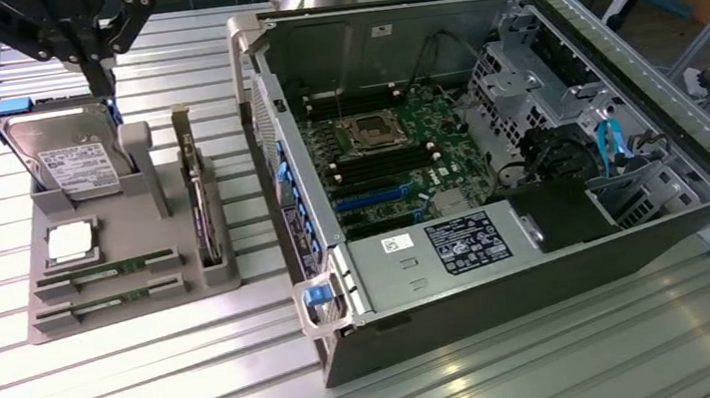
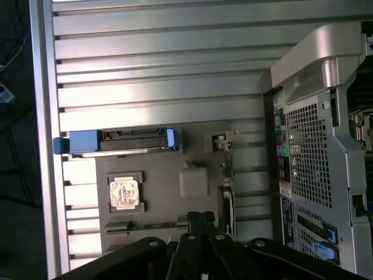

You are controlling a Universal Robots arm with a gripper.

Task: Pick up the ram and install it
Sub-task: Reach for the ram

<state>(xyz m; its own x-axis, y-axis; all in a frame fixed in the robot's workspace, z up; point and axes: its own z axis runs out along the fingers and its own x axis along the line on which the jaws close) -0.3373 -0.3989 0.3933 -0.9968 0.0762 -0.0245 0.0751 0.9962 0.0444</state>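
the gripper (image 1: 102,85) hangs with its fingers pressed together and nothing between them, above the hard drive (image 1: 66,152) at the far end of the grey holder (image 1: 134,234). the ram (image 1: 109,269) lies in a slot at the holder's near end, a second stick (image 1: 110,303) just beside it, apart from the open computer case (image 1: 483,144).

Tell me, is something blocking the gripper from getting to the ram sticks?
Nothing covers them. The ram sticks lie open on top in the gray holder. The gripper hangs up by the hard drive at the holder's other end. The processor chip sits between the drive and the ram, but low down.
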